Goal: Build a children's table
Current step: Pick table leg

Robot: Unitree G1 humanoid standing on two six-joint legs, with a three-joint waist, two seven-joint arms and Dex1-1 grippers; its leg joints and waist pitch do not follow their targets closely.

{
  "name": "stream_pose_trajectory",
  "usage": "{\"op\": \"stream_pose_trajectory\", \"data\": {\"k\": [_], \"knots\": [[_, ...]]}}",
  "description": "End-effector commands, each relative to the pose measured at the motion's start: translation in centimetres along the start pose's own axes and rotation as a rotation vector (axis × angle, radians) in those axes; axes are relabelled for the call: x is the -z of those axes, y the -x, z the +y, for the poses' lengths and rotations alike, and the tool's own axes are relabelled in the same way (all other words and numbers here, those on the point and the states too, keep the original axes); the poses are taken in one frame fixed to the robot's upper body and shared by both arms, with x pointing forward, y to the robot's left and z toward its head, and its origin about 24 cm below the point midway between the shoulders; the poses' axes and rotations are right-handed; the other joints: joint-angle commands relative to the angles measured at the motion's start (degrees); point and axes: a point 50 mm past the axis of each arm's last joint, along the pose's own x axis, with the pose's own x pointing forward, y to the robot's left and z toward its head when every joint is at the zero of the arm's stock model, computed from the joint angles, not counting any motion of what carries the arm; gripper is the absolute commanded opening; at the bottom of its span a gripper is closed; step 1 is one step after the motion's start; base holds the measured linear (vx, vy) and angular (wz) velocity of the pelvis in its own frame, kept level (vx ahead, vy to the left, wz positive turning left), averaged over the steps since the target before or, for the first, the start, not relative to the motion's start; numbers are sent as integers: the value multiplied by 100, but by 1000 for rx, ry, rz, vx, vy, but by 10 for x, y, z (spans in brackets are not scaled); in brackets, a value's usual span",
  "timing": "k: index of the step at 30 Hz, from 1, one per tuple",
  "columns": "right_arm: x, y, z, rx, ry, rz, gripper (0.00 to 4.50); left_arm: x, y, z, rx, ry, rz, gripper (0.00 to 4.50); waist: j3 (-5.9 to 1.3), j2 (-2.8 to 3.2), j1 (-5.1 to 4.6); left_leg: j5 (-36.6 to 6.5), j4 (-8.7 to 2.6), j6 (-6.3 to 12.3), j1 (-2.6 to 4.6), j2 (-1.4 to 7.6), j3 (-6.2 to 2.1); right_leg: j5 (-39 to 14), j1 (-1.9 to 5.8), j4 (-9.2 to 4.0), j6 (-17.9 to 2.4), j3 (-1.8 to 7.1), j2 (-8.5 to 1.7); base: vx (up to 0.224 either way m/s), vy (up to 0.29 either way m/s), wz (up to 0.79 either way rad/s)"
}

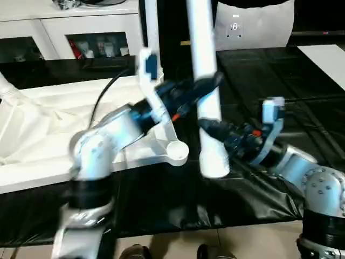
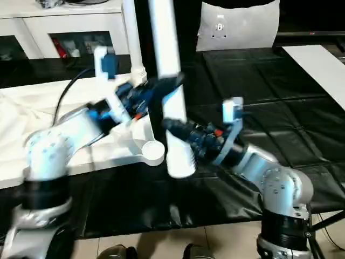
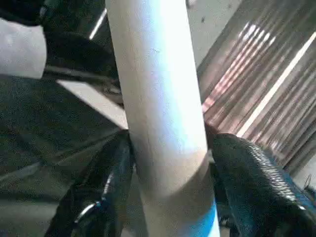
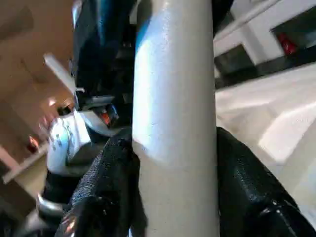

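both tools grip one white table leg (image 1: 206,81), which stands nearly upright in the centre of the frame. left tool (image 1: 207,85) is clenched round the leg about halfway up what shows of it; the left wrist view shows a black finger (image 3: 98,197) on each side of the shaft. right tool (image 1: 211,129) is clenched lower down, just above the leg's wide flared end (image 1: 214,162); the right wrist view likewise shows a finger (image 4: 106,182) on each side of the shaft.

count: two legs show. the held one runs out of the frame's top edge. a second leg (image 1: 152,32) stands upright behind it, upper centre, rising from the far side of the table top. one table top (image 1: 43,135) lies at centre left on the black-covered bench (image 1: 269,70), underside up. one round corner socket (image 1: 177,151) shows open at the top's near right corner, just left of the held leg's flared end, with a small gap between them.

room: right half of the bench is mostly bare black cover. the near edge of the bench runs along the lower frame, with pale floor (image 1: 242,243) below it.

around: a white cabinet (image 1: 81,32) with dark openings stands at upper left, a grey sheet (image 1: 253,24) at upper centre right, a white board (image 1: 326,59) at upper right. the left forearm (image 1: 108,135) lies across the table top, and a black cable (image 1: 105,97) loops above it.
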Motion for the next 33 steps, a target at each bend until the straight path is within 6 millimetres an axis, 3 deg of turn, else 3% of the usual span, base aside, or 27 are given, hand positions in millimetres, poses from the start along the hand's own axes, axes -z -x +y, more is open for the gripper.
{"op": "stream_pose_trajectory", "data": {"k": [1, 2, 3, 6, 13, 18, 25, 28, 30, 31, 33], "knots": [[3, -5, 1, 3, 26, 31, 187, 3, -5, -13, 95, -9, 28, 253, -464, -102, 7, -765, -344, 287, 74, 185, -55, -2676, 322, -516, -406, 202, -383, 0, 0, 0], [4, -6, -1, 9, 29, 30, 187, 5, -4, -13, 101, -12, 34, 253, -453, -130, -3, -772, -347, 303, 74, 187, -48, -2684, 307, -536, -405, 207, -378, 0, 0, 0], [5, -7, -4, 18, 41, 34, 187, 6, 0, -13, 107, -24, 32, 244, -457, -105, -1, -827, -352, 299, 87, 192, -58, -2717, 302, -528, -418, 200, -387, 0, 0, 0], [7, -9, -9, 43, 69, 56, 187, 5, 3, -13, 107, -53, 7, 219, -461, -110, -12, -859, -359, 297, 83, 202, -61, -2664, 302, -538, -422, 200, -393, 0, 0, 0], [20, -12, -14, 60, 122, 126, 186, 12, 8, -11, 122, -160, 22, 208, -474, -68, -46, -889, -368, 312, 77, 213, -62, -2414, 314, -511, -504, 224, -382, 0, 0, 0], [23, -14, -31, 192, 195, 138, 186, 15, 8, -3, 61, -319, 56, 208, -487, -45, -106, -986, -365, 289, 78, 217, -67, -2313, 327, -494, -588, 229, -385, 0, 0, 0], [18, -19, -32, 207, 259, 116, 186, 16, 13, 0, 18, -213, 26, 208, -503, -29, -130, -974, -347, 292, 79, 223, -56, -2065, 338, -448, -837, 228, -379, 0, 0, 0], [17, -22, -31, 204, 271, 116, 186, 15, 13, 5, -29, -192, -2, 208, -499, -30, -126, -1007, -350, 317, 85, 221, -55, -2107, 337, -466, -839, 226, -372, 0, 0, 0], [12, -24, -34, 225, 288, 91, 186, 9, 10, 19, -151, -140, -53, 208, -519, -36, -130, -986, -332, 316, 82, 214, -48, -2075, 340, -461, -855, 220, -364, 0, 0, 0], [10, -24, -35, 237, 296, 78, 186, 7, 9, 22, -179, -125, -63, 208, -528, -67, -123, -1016, -324, 309, 98, 207, -39, -2138, 338, -477, -851, 217, -364, 0, 0, 0], [5, -25, -38, 258, 315, 50, 186, 5, 8, 24, -197, -114, -69, 208, -527, -60, -114, -999, -328, 311, 72, 204, -52, -2214, 352, -468, -801, 211, -378, 0, 0, 0]]}}
